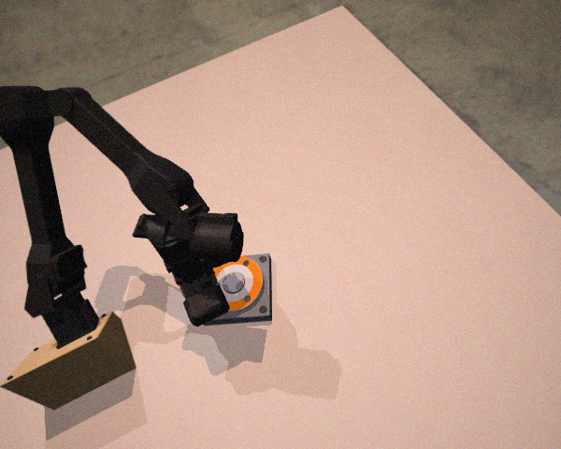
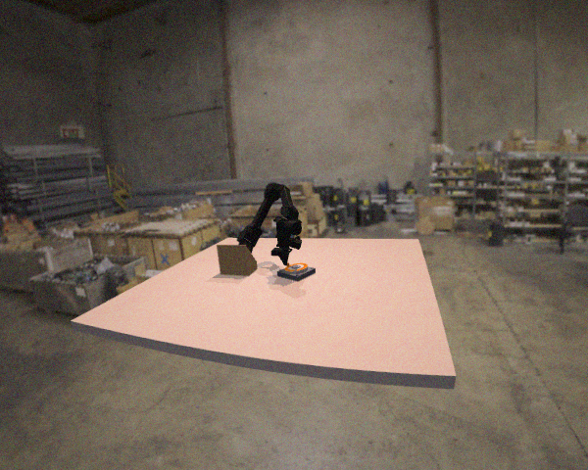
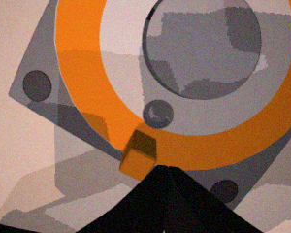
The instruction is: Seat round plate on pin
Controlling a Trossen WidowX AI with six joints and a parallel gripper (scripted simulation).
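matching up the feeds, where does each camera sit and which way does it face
top: high above, looking steeply down at the pink tabletop; whole black arm shows
exterior: well back, facing across the tabletop; whole arm
wrist: on the arm, facing the orange-rimmed round plate; closed black end effector
top and exterior share arm and tabletop

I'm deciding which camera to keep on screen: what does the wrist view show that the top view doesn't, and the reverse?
Only the wrist view: the plate's orange tab, the hole next to it, and the shut fingertips of the gripper just beside the tab.

Only the top view: the arm's linkage, its tan mount and the concrete floor.

Both: the round plate around the post, and the grey base.
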